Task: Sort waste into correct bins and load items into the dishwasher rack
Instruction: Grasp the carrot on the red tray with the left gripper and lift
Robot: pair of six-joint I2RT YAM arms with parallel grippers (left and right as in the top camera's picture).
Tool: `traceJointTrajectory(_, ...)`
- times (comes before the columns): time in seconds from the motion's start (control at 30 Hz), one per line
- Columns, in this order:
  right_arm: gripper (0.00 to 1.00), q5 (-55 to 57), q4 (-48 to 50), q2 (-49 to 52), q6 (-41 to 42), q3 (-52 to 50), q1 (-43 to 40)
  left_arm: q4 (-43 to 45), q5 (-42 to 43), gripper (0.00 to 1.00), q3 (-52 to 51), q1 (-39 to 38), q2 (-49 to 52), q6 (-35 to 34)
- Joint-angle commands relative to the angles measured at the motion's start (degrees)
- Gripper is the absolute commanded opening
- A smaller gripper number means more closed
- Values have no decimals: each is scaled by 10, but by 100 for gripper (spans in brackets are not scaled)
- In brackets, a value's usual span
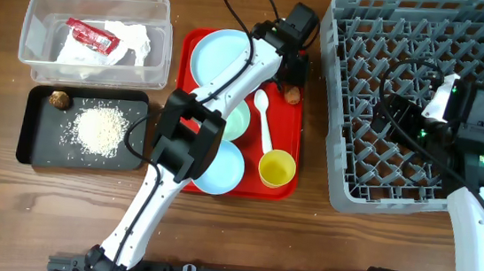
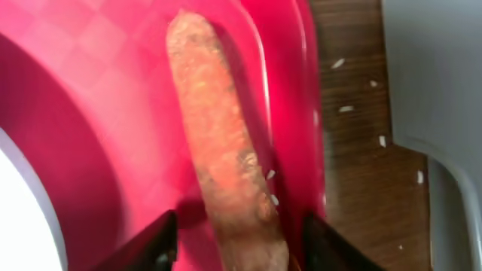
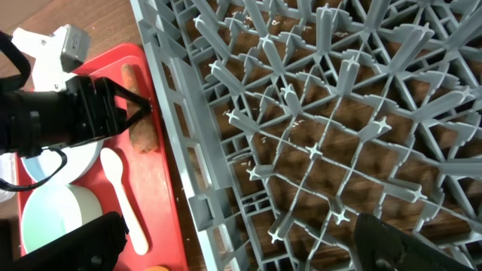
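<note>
The orange carrot piece point(image 2: 218, 143) lies along the right rim of the red serving tray point(image 1: 293, 140). My left gripper point(image 2: 242, 245) is open, with a finger on each side of the carrot's near end; in the overhead view the gripper point(image 1: 294, 76) is just above the carrot point(image 1: 291, 94). My right gripper point(image 3: 241, 248) is open and empty above the grey dishwasher rack point(image 1: 337, 162). The tray holds the pale blue plate point(image 1: 221, 53), pale green bowl point(image 1: 238, 122), a pale blue bowl point(image 1: 221, 169), yellow cup point(image 1: 276, 168) and white spoon point(image 1: 264, 120).
The clear tub point(image 1: 32, 53) at the far left holds the white napkin point(image 1: 135, 41) and red wrapper point(image 1: 89, 35). The black tray point(image 1: 32, 146) below it holds rice point(image 1: 100, 129) and the brown lump point(image 1: 58, 98). Rice grains lie on the wood between tray and rack.
</note>
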Motion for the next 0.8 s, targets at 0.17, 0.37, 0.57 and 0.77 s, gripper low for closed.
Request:
traceJointTrajectory(0.17, 100, 15, -4, 3, -12, 7, -2, -9, -21, 12, 11, 2, 22, -32)
traceJointTrajectory(0.37, 100, 15, -3, 3, -12, 7, -2, -12, -19, 4, 11, 3, -17, -32)
traceJointTrajectory(0.57, 100, 15, -2, 3, -12, 7, -2, -35, -19, 4, 11, 22, -178, -30)
traceJointTrajectory(0.77, 100, 15, 0, 3, -12, 7, -2, -56, -19, 9, 11, 47, -232, -18)
